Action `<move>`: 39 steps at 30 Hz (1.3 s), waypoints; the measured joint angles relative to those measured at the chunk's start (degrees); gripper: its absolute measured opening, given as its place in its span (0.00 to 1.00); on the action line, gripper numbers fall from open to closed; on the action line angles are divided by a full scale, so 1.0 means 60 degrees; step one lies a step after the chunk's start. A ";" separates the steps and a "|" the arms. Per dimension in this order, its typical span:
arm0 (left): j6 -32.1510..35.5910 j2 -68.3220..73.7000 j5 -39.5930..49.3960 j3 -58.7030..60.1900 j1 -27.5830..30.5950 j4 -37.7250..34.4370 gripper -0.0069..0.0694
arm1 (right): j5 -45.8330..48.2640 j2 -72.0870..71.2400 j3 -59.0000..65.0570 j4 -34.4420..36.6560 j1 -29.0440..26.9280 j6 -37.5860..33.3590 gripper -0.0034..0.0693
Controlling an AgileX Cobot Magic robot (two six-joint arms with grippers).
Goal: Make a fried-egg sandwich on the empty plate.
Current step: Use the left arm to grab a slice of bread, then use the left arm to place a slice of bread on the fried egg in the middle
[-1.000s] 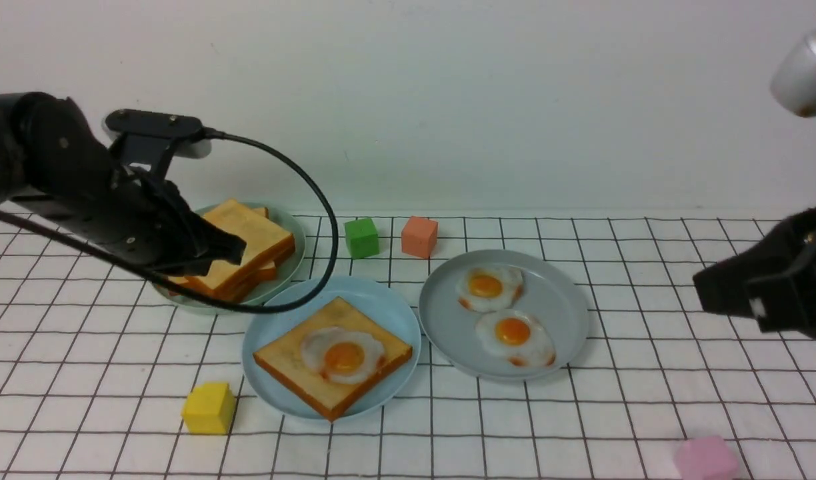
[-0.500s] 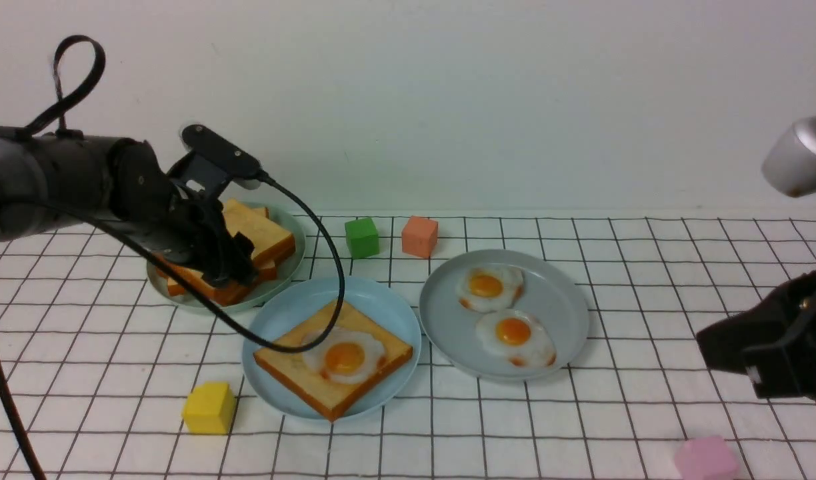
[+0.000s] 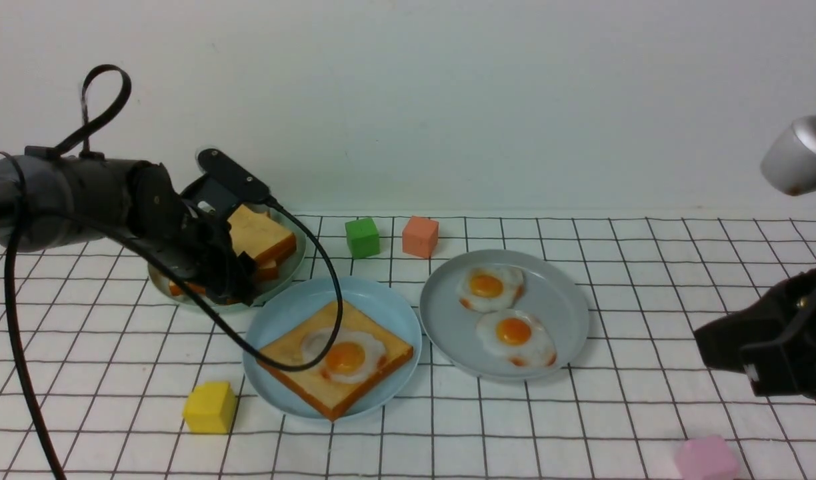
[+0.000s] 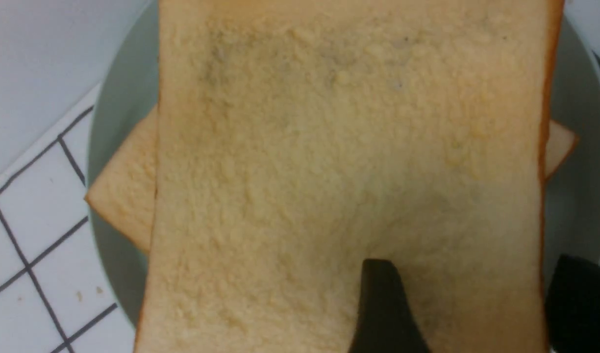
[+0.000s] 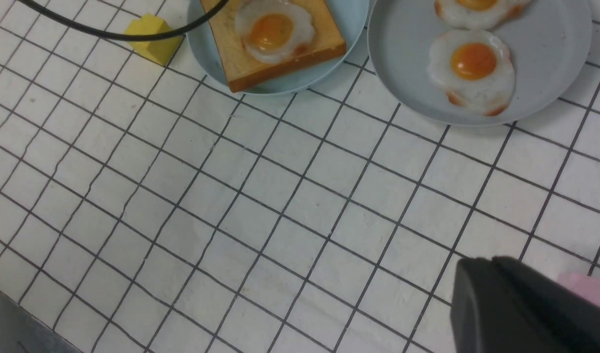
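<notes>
You have bare worktop (image 3: pixel 648 413) across the lower right of the front view, broken only by the pink block (image 3: pixel 706 459) at the bottom edge. Left of centre a black cable (image 3: pixel 340 300) loops over the blue plate (image 3: pixel 388 310), the yellow block (image 3: pixel 209 407) sits near its lower-left rim, and the green block (image 3: pixel 362 237) and orange block (image 3: pixel 419 236) stand behind.

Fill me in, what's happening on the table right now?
The left gripper is down at the toast stack on the pale grey-green plate, jaws open, one finger over the top slice, nothing lifted yet. The sky-blue plate holds one toast slice with a fried egg on it, so the sandwich lacks only its top slice. The right gripper hangs off to the right over the checked cloth. Two spare eggs lie on the grey plate.
</notes>
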 joint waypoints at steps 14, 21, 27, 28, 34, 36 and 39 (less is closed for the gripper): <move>0.0036 -0.0456 0.0398 0.0002 -0.0006 0.0764 0.36 | 0.0079 0.0000 0.0000 0.0441 0.0022 0.0000 0.12; 0.0036 -0.1945 0.1188 0.0002 -0.0006 0.0629 0.19 | 0.0182 -0.0011 0.0000 0.0606 0.0022 0.0000 0.13; 0.0128 -0.3345 0.1520 0.0821 -0.0487 -0.0359 0.19 | 0.0195 -0.0232 0.0000 0.0596 0.0022 0.0000 0.13; 0.0162 -0.3735 0.1462 0.1304 -0.0896 -0.0473 0.19 | 0.0195 -0.0355 0.0000 0.0581 0.0022 0.0000 0.13; -0.1013 -0.4057 0.1632 0.2235 -0.2633 -0.0517 0.19 | 0.0195 -0.0834 0.0000 0.0469 0.0022 0.0000 0.14; -0.1782 -0.3830 0.1707 0.2278 -0.2974 -0.0104 0.19 | 0.0219 -0.0954 0.0000 0.0458 0.0022 0.0000 0.14; -0.2784 -0.3450 0.1716 0.2285 -0.3374 0.0905 0.19 | 0.0310 -0.1059 0.0000 0.0458 0.0022 0.0000 0.15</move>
